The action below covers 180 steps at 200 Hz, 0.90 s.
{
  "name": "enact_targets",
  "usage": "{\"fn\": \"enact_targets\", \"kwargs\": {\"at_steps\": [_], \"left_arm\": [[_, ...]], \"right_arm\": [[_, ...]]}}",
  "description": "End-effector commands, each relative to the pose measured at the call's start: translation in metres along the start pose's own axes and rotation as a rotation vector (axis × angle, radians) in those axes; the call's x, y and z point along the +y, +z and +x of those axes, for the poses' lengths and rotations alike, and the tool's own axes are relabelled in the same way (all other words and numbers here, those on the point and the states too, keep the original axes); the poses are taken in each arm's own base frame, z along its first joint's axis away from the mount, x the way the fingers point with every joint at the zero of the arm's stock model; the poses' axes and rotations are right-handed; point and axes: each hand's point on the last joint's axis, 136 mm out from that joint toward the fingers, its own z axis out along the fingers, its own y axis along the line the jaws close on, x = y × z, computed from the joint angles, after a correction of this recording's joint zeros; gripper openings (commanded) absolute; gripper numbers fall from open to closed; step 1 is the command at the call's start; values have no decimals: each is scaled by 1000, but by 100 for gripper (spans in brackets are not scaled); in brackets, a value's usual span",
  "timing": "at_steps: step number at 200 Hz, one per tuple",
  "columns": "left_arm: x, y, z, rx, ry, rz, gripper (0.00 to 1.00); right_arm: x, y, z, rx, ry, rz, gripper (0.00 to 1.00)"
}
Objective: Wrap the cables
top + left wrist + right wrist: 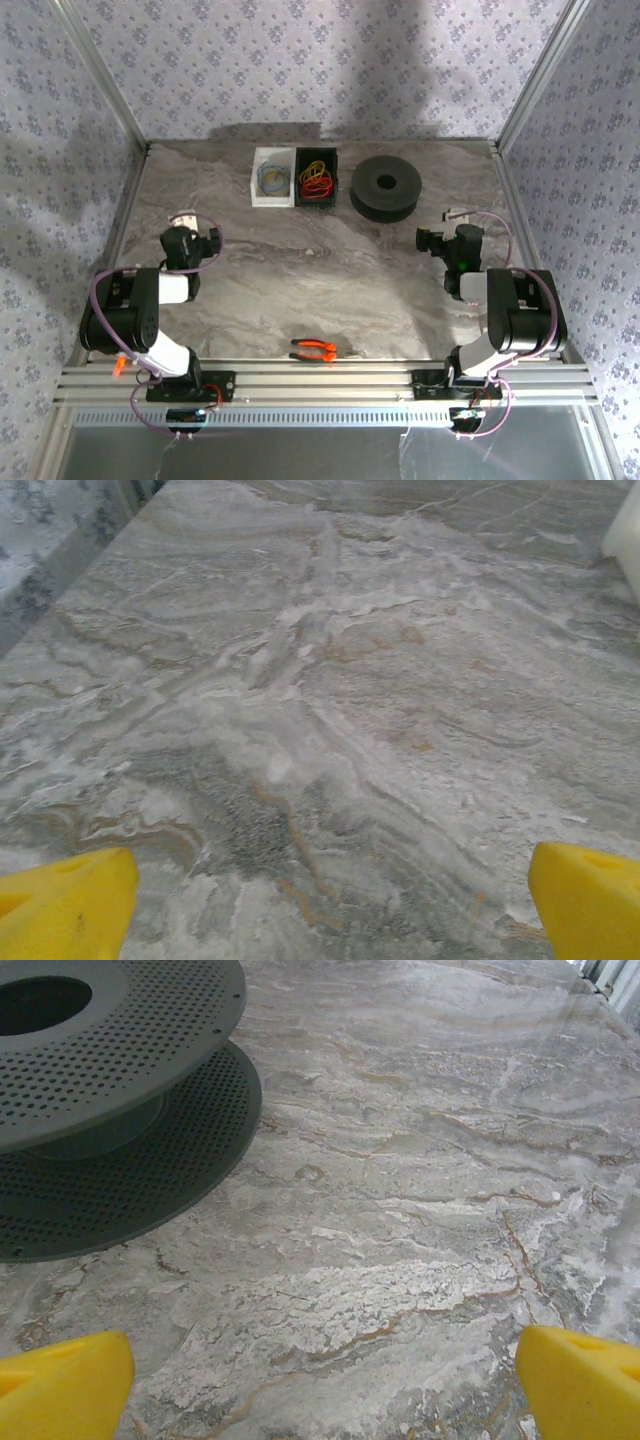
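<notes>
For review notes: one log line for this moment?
left claw open | right claw open | spool bare | pliers at near edge

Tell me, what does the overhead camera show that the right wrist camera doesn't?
Extra in the overhead view: a white bin and a black bin holding coloured loops, orange-handled pliers near the front edge, plus the left arm and right arm. Extra in the right wrist view: the fine holes dotting the spool, and the yellow fingertips of the right tool, set wide apart. Shared: the dark spool and the marbled table.
</notes>
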Motion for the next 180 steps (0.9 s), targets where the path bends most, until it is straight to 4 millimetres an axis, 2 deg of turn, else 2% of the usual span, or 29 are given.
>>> {"fn": "enact_targets", "kwargs": {"at_steps": [1,36,66,87,112,132,180], "left_arm": [[4,-10,-35,-8,9,-69,100],[-1,-42,-55,144,-88,-36,100],[-6,-59,-47,422,-98,-39,100],[-15,-67,-35,576,-101,-22,100],[-37,-77,-33,604,-130,76,100],[-48,-84,-30,626,-131,132,100],[-60,-91,-17,662,-35,129,100]], "right_arm": [[-6,-5,-28,13,21,37,100],[0,-25,-57,53,117,-23,100],[20,-28,-82,97,326,-190,100],[39,-18,-95,105,495,-324,100],[56,-1,-102,98,625,-423,100],[63,14,-100,113,652,-434,97],[71,54,-89,127,750,-421,91]]}}
